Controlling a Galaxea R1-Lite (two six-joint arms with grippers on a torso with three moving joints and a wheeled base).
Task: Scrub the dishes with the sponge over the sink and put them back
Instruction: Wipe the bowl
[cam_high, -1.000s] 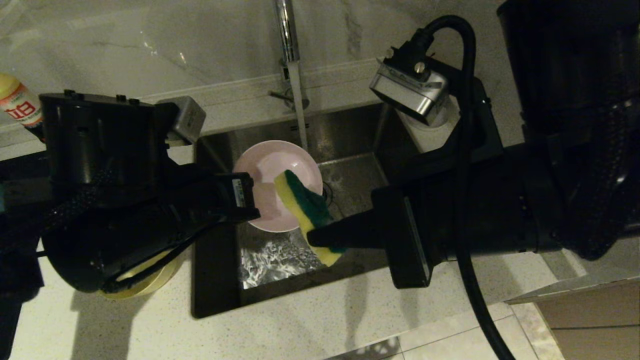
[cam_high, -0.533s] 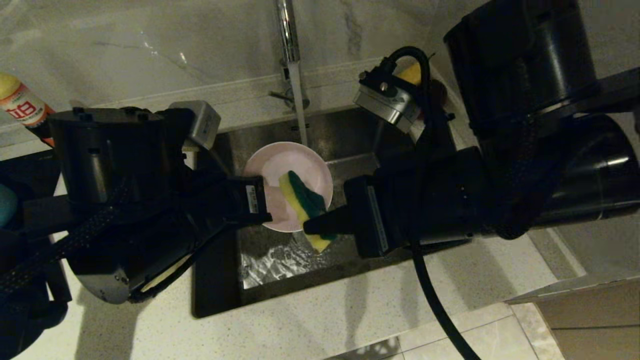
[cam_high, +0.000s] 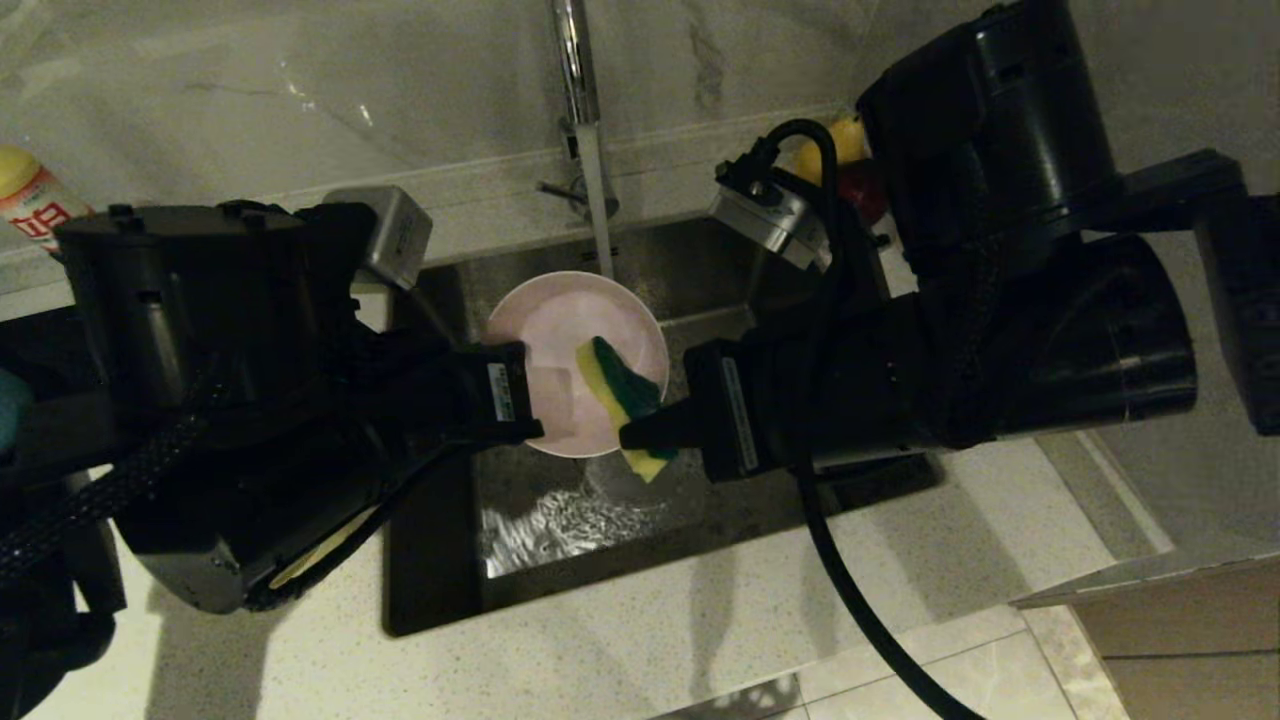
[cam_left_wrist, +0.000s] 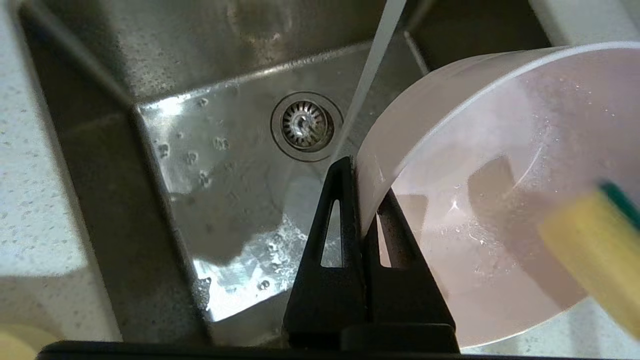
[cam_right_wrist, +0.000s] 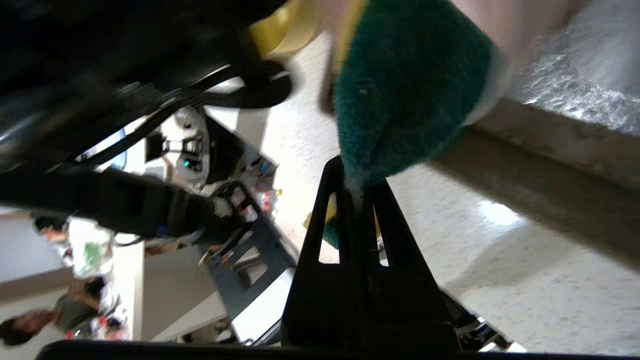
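Over the sink (cam_high: 700, 270), my left gripper (cam_high: 533, 430) is shut on the rim of a pale pink bowl (cam_high: 570, 335), which tilts with its open side up. In the left wrist view the fingers (cam_left_wrist: 342, 200) pinch the pink bowl's wall (cam_left_wrist: 500, 200), one inside and one outside. My right gripper (cam_high: 632, 437) is shut on the yellow and green sponge (cam_high: 615, 390), whose far end lies inside the bowl. The sponge's green face (cam_right_wrist: 405, 90) rises from that gripper (cam_right_wrist: 357, 187). A yellow bowl (cam_high: 318, 552) peeks from under my left arm.
Water runs from the chrome tap (cam_high: 572, 60) past the bowl's far rim toward the drain strainer (cam_left_wrist: 306, 125). A bottle (cam_high: 30, 205) stands at the far left of the counter. Yellow and red fruit (cam_high: 850, 165) shows behind my right arm. The counter's front edge (cam_high: 700, 690) meets floor tiles.
My right gripper has carried the sponge down and farther from me, deeper into the pink bowl. The left gripper has shifted the bowl slightly right and toward the tap.
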